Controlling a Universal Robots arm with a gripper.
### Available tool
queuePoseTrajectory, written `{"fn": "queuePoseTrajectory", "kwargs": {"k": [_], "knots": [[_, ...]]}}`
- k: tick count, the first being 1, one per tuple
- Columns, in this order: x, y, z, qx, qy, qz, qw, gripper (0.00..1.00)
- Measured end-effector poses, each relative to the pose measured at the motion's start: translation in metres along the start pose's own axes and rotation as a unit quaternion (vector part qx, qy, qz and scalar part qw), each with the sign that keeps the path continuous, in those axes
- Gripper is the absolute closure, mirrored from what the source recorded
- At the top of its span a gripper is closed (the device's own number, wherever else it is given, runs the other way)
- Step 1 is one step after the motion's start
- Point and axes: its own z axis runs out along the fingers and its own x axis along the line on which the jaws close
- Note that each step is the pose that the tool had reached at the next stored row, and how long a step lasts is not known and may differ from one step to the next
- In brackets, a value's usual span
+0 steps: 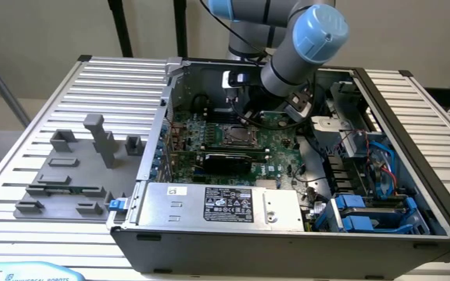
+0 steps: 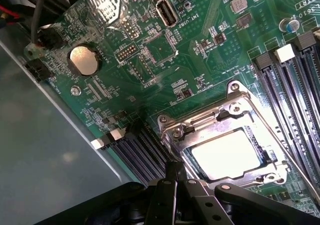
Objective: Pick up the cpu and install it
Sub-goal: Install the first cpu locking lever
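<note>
The cpu [image 2: 226,154] is seated in the socket [image 2: 225,135]; the claw [image 2: 187,195], held together and empty, is best kept square above it.

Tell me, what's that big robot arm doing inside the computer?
A grey robot arm with blue joints is reaching into an open grey metal computer case on a ribbed metal table. Its black gripper is shut and hangs just above the green motherboard. The small shiny silver square cpu already lies inside the metal-framed socket. The gripper holds nothing that I can see.
</note>
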Motion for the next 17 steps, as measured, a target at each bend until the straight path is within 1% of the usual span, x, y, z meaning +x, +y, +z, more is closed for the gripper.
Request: {"fn": "queuePoseTrajectory", "kwargs": {"k": [6, 10, 17], "knots": [[0.0002, 0.0016, 0.001, 0.0002, -0.0014, -0.004, 1.0, 0.89], [0.0007, 0.0029, 0.0015, -0.0002, -0.0025, -0.008, 1.0, 0.89], [0.0026, 0.0061, 0.0012, -0.0006, -0.005, -0.016, 0.9999, 0.89]]}}
